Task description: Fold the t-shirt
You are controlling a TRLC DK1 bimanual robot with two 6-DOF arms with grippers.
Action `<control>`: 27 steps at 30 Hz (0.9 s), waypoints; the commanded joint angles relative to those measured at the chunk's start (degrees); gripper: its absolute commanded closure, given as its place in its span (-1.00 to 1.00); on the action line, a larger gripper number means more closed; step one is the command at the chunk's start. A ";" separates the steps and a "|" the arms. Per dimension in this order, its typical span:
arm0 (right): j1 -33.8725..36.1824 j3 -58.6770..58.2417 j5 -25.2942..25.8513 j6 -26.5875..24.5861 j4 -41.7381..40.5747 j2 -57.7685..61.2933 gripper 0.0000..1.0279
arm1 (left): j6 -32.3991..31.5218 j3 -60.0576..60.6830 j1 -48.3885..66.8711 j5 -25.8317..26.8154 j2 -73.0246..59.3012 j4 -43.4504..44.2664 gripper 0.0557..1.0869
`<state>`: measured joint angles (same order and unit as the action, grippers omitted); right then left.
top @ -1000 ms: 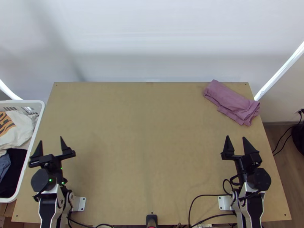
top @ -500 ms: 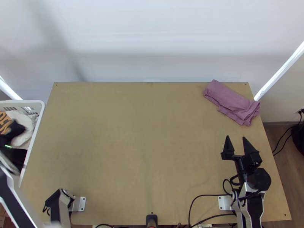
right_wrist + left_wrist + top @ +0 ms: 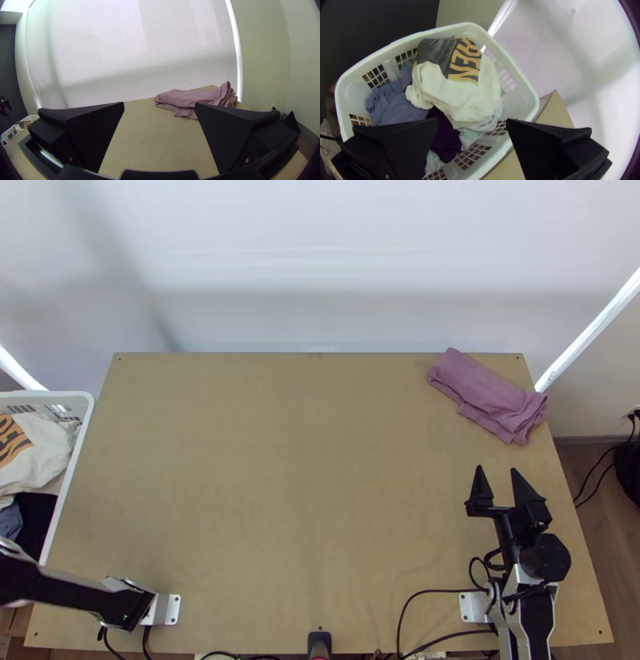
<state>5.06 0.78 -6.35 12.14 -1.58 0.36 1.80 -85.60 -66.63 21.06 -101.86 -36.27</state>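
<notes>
- Beside the left edge of the worktop [image 3: 304,500], can make out part of a white basket [image 3: 520,103] from the top view; in the left wrist view, looks down on almost all of it, slotted walls included.
- Inside that basket, lies bunched as a white garment [image 3: 440,90] with a dark and orange print, draped loosely over other laundry.
- Next to it, crumples into blue-grey cloth [image 3: 393,103] against the basket wall, then dark purple cloth [image 3: 445,138], with some pale cloth [image 3: 471,135] underneath.
- Above the basket, in the left wrist view, has the left pincer [image 3: 472,121] spread wide, fingers well apart; from the top view, traces the left arm [image 3: 80,596] out past the picture's left edge.
- Over the worktop's near right part, in the top view, finds the right pincer [image 3: 497,470] spread too, pointing towards the far edge.
- On the far right corner, rests as mauve cloth [image 3: 488,392], folded into a long, slanting bundle with uneven lower layers.
- From the right wrist view, catches the same bundle side-on, with a fold standing up at one end, beyond the spread right pincer [image 3: 160,104]; also gets the basket, far off across the worktop.
</notes>
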 commanded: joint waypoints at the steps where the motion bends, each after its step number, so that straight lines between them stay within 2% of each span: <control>1: 0.13 -0.42 0.55 0.60 0.71 -0.45 -0.93 | 3.21 -6.68 -1.04 0.74 -8.70 -2.22 -0.91; 18: 0.13 -0.42 0.55 0.60 0.71 -0.45 -0.93 | 7.95 -39.47 -0.96 -0.84 -42.10 -5.39 -0.90; 21: 0.13 -0.42 0.55 0.60 0.71 -0.45 -0.93 | 9.18 -42.54 -0.25 -2.95 -45.09 -6.97 -0.86; 22: 0.13 -0.42 0.55 0.60 0.71 -0.45 -0.93 | 10.15 -42.37 0.01 -3.04 -45.18 -7.94 -0.62; 23: 0.13 -0.42 0.55 0.60 0.71 -0.45 -0.93 | 10.41 -42.19 0.10 -2.95 -44.74 -8.20 -0.17; 25: 0.13 -0.42 0.55 0.60 0.71 -0.45 -0.93 | 10.15 -42.19 0.01 -1.55 -43.33 -7.06 0.96; 27: 0.13 -0.42 0.55 0.60 0.71 -0.45 -0.93 | 9.97 -41.93 0.01 0.30 -41.22 -8.20 0.93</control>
<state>5.06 0.78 -6.20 12.14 -1.58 0.36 10.63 -126.45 -66.96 19.84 -145.47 -43.03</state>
